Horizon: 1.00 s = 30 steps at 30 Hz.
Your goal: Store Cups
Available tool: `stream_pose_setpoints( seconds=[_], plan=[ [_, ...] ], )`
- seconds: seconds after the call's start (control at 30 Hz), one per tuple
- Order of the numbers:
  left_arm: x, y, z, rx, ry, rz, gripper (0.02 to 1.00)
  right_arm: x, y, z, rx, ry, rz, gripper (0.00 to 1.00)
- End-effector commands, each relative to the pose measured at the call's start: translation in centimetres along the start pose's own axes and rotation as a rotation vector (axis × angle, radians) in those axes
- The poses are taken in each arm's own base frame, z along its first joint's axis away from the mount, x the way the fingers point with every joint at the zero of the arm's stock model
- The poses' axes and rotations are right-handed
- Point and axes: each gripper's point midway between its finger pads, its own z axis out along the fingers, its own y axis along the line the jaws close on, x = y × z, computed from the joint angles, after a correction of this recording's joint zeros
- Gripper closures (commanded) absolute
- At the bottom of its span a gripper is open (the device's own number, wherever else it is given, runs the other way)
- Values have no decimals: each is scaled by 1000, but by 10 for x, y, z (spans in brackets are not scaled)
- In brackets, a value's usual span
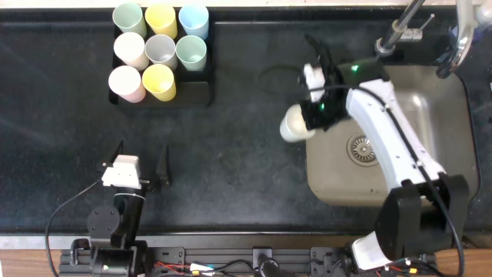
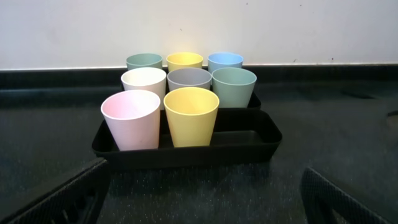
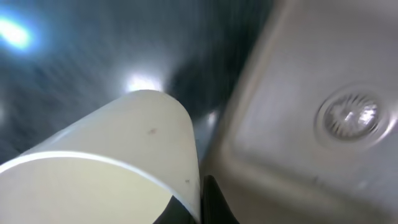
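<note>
- Fingers (image 3: 217, 205) of the right gripper (image 1: 314, 114) are closed on the cream cup (image 1: 294, 125) and pinch its wall at the rim.
- Cream cup is held tilted above the counter (image 1: 246, 177), just beside the left rim of the sink (image 1: 415, 108).
- Right arm (image 1: 392, 131) reaches across the sink basin to this cup.
- Left gripper (image 1: 140, 159) has its fingers (image 2: 56, 199) spread wide apart. It is high over the counter, well left of the sink, on the near side.
- Tray (image 1: 196, 92) is black and lies well left of the sink, toward the far edge of the counter. The left gripper faces it.
- Eight cups (image 1: 161, 48) stand upright in the tray, mouth up and close together. Three are in the far row and three in the middle row. In the near row there are a pink cup (image 2: 132, 118) and a yellow cup (image 2: 191, 115).
- Bare tray floor shows at the near corner of the tray, on the side toward the sink, next to the yellow cup.
- Drain (image 1: 361, 148) sits in the floor of the sink, near the side where the cream cup is.
</note>
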Motion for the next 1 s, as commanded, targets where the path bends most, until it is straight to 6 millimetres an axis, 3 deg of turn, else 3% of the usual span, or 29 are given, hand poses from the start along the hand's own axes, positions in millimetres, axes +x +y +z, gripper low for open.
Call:
stream_pose_setpoints(
  seconds=[0.03,0.17,0.3,0.5,0.67,1.0],
  plan=[
    [-1,-3,-1,18,-5,2,18,-51,13,-62,-9,-217,-18,954],
    [-1,-3,-1,18,-5,2,20,-84,33,-93,-98,-320,-38,961],
    [-1,-3,-1,18,-5,1,18,-109,54,-98,-144,-342,-67,958],
    [-1,-3,-1,18,-5,2,20,-142,105,-85,-220,-344,-138,956],
    [-1,-3,-1,18,-5,1,18,-156,143,-66,-288,-321,-169,958],
    [-1,-3,-1,18,-5,1,18,-167,178,-31,-314,-300,-160,958]
  ],
)
